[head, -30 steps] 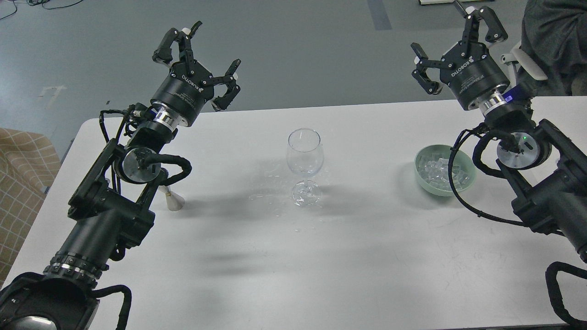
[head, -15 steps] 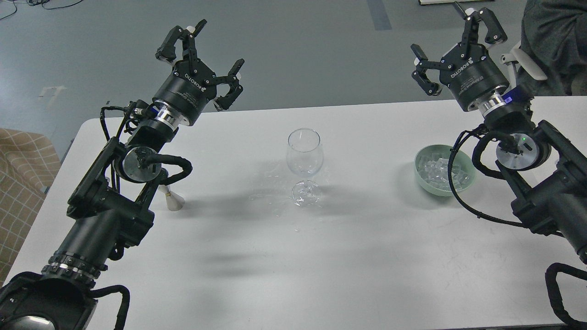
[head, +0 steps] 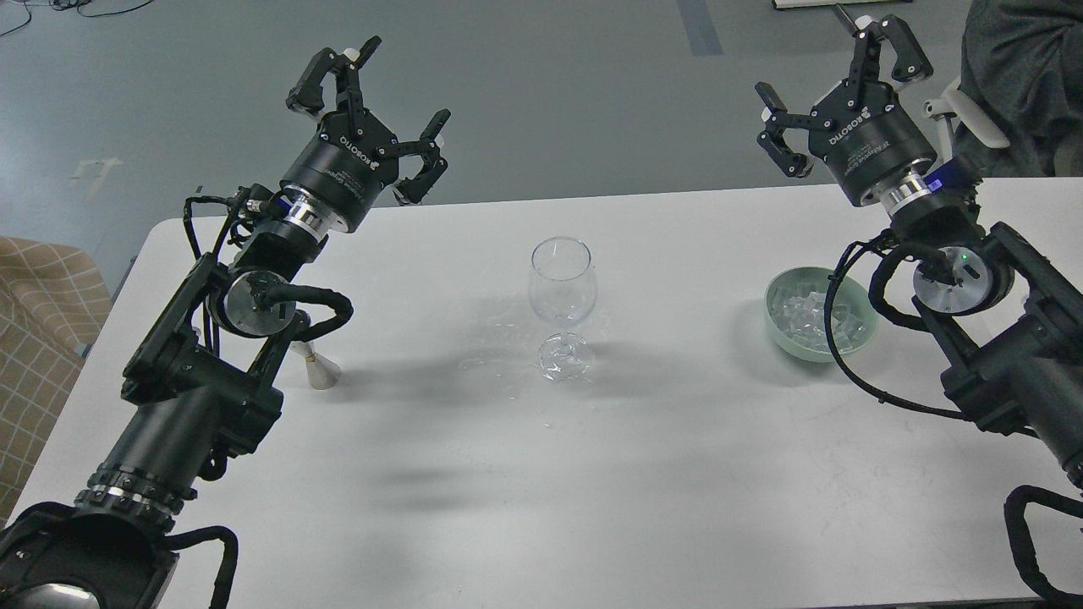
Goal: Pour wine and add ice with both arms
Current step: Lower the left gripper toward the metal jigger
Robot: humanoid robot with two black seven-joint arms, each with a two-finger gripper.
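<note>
Both pincers are spread wide and empty: the left pincer (head: 372, 110) is raised above the tabletop's (head: 592, 474) far left edge, the right pincer (head: 838, 93) above the far right. Heaped clear ice cubes (head: 814, 315) fill the pale green bowl (head: 783, 334) below the right arm, probably for scooping. A clear stemmed glass (head: 563, 304) stands centrally, within both arms' reach; wine is not discernible. A steel jigger (head: 320, 369) sits partly behind the left arm.
</note>
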